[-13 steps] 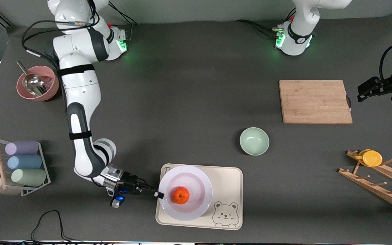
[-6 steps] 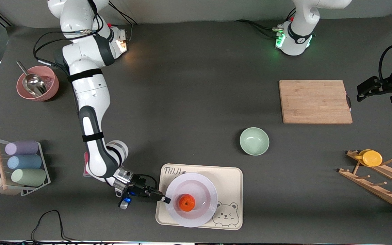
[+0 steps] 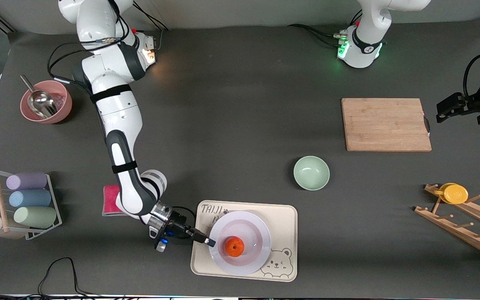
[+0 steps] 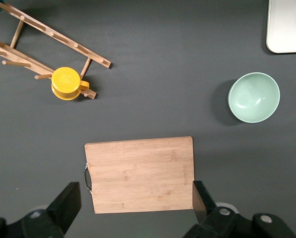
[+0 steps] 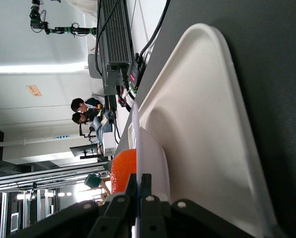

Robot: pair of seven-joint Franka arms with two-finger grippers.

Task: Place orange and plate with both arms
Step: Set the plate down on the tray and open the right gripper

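Gripping plate [image 3: 246, 233] rim — right gripper [image 3: 208, 241] | orange [image 3: 234, 246] half-hidden

Orange [image 3: 234, 246] on plate [image 3: 246, 227], rim in right claw [image 3: 210, 242], over cream tray [image 3: 283, 218].

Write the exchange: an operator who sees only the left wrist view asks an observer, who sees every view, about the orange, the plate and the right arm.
Operator: The left gripper waits over the cutting board, jaws open. Where is the orange?
Observer: The orange lies on the plate, above the bear tray.
Operator: Is anything holding the plate?
Observer: The right gripper has its jaws shut on the plate's rim, at the side toward the right arm's end of the table.
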